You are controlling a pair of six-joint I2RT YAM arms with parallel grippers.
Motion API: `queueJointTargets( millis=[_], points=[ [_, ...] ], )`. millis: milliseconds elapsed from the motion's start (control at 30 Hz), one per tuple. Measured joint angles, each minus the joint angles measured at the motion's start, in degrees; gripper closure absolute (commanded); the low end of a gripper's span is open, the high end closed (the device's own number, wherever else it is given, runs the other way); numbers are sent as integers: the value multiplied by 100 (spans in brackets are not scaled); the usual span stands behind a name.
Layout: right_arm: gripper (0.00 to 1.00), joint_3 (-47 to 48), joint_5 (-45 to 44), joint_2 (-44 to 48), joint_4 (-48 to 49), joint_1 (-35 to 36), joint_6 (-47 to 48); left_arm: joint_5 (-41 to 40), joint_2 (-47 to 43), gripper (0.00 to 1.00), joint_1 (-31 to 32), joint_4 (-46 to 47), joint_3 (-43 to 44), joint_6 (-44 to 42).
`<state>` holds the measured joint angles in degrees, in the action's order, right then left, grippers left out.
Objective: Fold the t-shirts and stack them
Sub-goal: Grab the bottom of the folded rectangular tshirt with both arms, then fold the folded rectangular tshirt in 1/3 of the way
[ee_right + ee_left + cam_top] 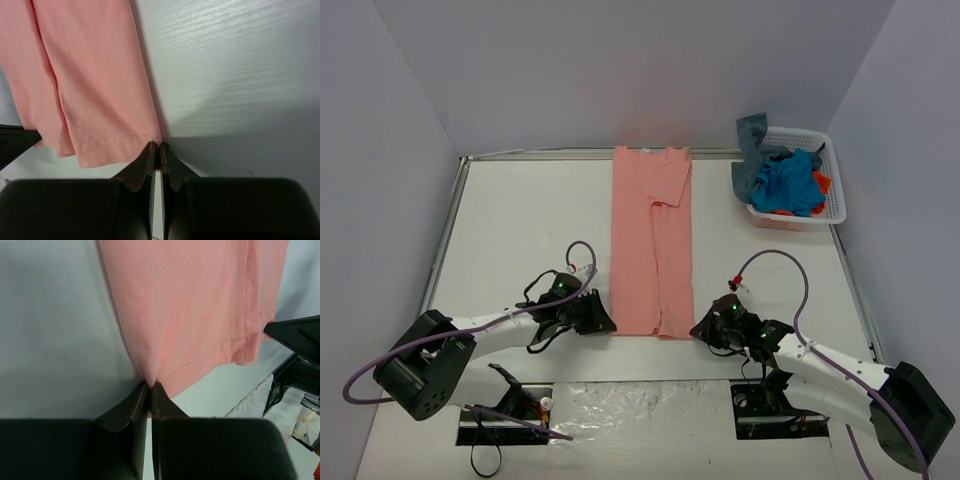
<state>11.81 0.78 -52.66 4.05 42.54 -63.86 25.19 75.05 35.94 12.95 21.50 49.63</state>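
salmon-pink t-shirt (pixel 652 240), narrow strip lying 12 to 6 o'clock. left fingers (pixel 607 323) and right fingers (pixel 697 329) each clamped on a 6 o'clock hem corner, likely to fold it lengthwise.

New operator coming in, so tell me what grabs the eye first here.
A salmon-pink t-shirt lies as a long narrow strip down the middle of the table. The left fingers and right fingers each pinch a near hem corner. At the far right, a white basket holds a crumpled blue shirt and a grey shirt.
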Motion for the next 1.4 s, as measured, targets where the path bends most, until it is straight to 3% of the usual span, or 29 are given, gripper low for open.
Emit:
queueJointTargets(
  millis=[833, 1100, 1400],
  points=[
    [100, 601, -146, 433, -1075, 393, 131, -234, -1196, 98, 7, -1517, 61, -247],
    [100, 992, -361, 485, -1276, 516, 151, -459, -1720, 98, 7, -1950, 382, -280],
    [100, 1451, -682, 326, -1445, 525, 308, -732, -1683, 98, 9, -2131, 837, -295]
  ],
)
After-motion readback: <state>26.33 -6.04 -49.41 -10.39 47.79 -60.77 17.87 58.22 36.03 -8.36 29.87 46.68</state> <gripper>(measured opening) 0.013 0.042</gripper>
